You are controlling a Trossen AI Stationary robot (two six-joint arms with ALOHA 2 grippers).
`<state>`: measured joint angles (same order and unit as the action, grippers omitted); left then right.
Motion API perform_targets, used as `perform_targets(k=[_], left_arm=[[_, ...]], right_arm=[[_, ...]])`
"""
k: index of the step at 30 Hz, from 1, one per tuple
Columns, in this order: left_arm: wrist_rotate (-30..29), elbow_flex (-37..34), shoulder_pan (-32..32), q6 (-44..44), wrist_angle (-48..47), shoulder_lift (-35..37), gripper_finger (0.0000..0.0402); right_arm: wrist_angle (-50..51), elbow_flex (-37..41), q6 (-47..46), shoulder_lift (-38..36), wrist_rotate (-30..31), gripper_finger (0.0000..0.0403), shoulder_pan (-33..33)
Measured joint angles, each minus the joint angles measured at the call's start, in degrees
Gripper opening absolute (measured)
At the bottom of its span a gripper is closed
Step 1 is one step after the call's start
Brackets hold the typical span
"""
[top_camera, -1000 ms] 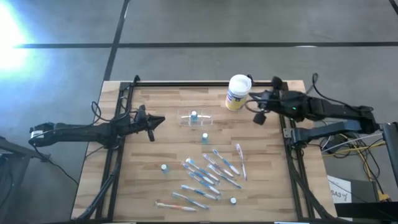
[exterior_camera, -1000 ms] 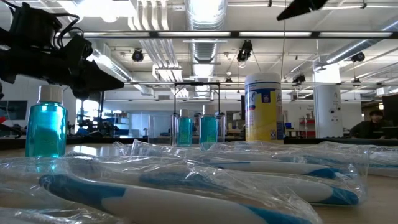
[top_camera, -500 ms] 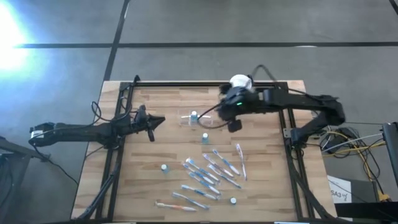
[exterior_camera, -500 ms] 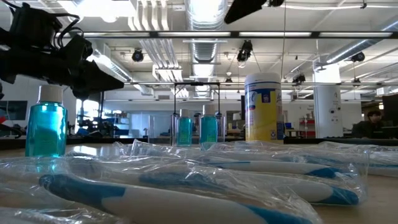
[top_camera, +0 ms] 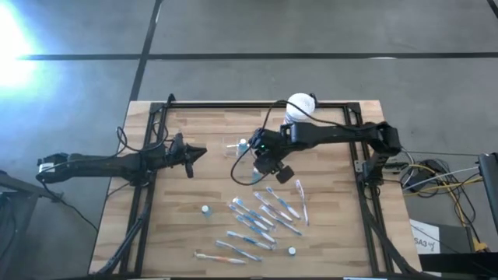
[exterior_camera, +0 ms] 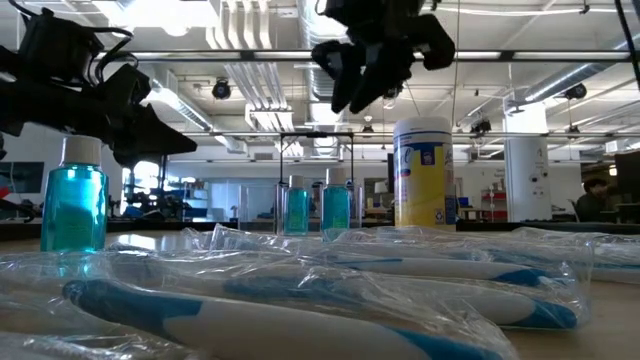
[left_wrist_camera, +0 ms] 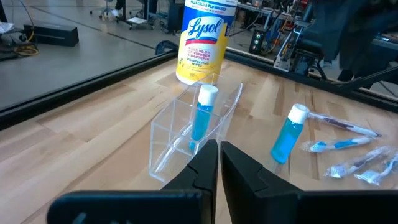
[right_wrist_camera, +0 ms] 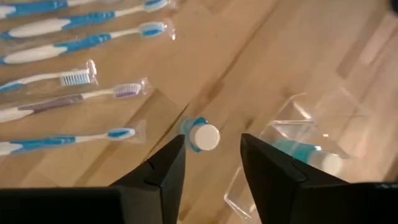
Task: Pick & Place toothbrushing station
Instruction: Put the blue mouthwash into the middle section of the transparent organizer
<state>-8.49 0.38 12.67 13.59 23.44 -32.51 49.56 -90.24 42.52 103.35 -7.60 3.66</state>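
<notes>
The toothbrushing station (left_wrist_camera: 186, 134) is a low clear plastic holder standing on the wooden table mid-far, with one small blue bottle (left_wrist_camera: 202, 118) upright inside it. A second blue bottle (right_wrist_camera: 204, 137) stands on the table just beside it. My right gripper (right_wrist_camera: 212, 140) hangs open above that loose bottle, slanting downward and touching nothing (top_camera: 261, 165). My left gripper (left_wrist_camera: 219, 163) is shut and level at the table's left, pointing at the station from a short distance (top_camera: 198, 152).
A white canister with a yellow label (top_camera: 299, 106) stands at the far edge behind the station. Several wrapped toothbrushes (top_camera: 264, 218) lie scattered toward the near edge, with two more small bottles (top_camera: 205, 210) (top_camera: 292, 250) among them. A black frame (top_camera: 233, 103) runs round the table.
My right gripper has swung from beside the white canister at the far right toward the table's middle, come down, and tipped from level to pointing steeply down over the loose bottle beside the station. Nothing on the table has moved.
</notes>
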Motion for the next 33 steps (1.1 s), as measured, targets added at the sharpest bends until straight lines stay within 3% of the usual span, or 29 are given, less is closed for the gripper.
perform_targets(k=[6,15,33], left_arm=[[0.0,-0.02,0.0,1.56,-0.04,0.0,0.0023],[0.02,-0.04,0.0,1.84,-0.93,-0.24,0.0023],[0.01,-0.04,0.0,1.98,-1.57,-0.33,0.0023]], right_arm=[[-2.41,1.07,0.19,2.5,-3.25,0.0184,0.17],[-5.33,2.64,-2.97,4.8,-2.82,0.0215,0.57],[-11.48,7.21,-3.59,5.97,-3.36,0.0219,2.17]])
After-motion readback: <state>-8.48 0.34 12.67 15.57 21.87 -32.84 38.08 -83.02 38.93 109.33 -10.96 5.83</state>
